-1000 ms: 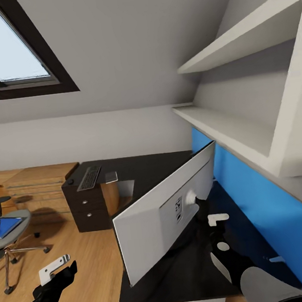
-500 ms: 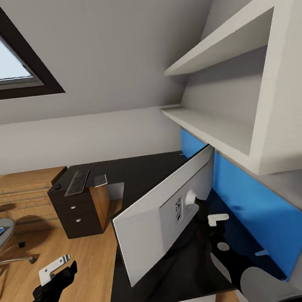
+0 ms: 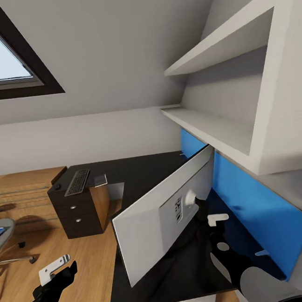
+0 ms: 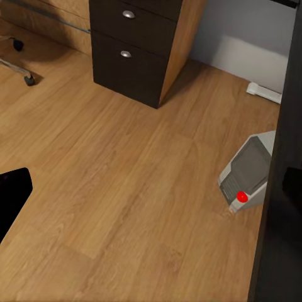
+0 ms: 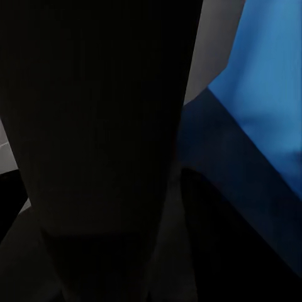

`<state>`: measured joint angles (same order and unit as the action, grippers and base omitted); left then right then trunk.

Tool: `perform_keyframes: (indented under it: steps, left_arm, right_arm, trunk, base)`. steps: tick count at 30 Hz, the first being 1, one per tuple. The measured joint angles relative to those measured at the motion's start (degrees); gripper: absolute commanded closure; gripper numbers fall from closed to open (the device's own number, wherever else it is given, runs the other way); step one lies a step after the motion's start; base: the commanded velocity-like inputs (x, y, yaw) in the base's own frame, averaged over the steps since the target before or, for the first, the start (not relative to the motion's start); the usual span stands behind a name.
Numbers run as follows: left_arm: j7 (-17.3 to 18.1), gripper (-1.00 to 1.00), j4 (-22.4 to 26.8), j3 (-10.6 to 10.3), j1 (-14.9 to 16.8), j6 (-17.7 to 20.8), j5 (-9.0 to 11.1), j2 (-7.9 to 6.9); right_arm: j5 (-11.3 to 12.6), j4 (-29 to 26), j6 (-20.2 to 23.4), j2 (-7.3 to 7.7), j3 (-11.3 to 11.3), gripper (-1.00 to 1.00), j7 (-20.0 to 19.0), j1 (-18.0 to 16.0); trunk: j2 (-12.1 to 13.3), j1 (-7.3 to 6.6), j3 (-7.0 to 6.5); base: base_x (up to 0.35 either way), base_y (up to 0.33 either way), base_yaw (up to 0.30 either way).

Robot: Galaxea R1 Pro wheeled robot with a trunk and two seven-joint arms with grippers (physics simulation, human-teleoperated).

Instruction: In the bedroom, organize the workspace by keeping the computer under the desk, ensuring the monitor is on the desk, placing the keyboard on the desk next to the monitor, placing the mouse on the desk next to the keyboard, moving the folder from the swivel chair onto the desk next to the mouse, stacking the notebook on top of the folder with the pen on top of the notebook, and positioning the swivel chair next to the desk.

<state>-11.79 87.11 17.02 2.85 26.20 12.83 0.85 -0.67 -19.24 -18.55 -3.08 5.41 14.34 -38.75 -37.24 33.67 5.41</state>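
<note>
Unchanged since half a second ago: monitor (image 3: 163,215) tilted at desk (image 3: 139,171) near edge, right gripper (image 3: 214,219) at its foot, jaw state indeterminate; left gripper (image 3: 54,270) released. Top-heavy, fragile; grasp foot.

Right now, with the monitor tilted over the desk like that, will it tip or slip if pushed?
Likely tippy: the monitor is a wide panel, leaning, on a thin foot. Probably stiff, not floppy. The glossy desk may let it slide. Whether the right gripper actually grips it is unclear.

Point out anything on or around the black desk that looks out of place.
The wide flat monitor sits tilted over the glossy black desk with its pale grey back showing, the right gripper at its stand. The slim keyboard lies far off, above the drawer unit. The small grey computer tower leans askew on the floor.
</note>
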Motion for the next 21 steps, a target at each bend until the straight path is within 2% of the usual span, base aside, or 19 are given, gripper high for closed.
perform_keyframes:
  steps: [21]
  left_arm:
    - [0.0,-1.0,0.07,0.0,0.0,0.09,0.01,-0.09]
  right_arm:
    - [-0.01,0.01,0.03,-0.02,-0.01,1.0,0.0,0.0]
  trunk:
    - [-0.01,-0.03,0.0]
  base:
    - [0.311,-0.082,0.0]
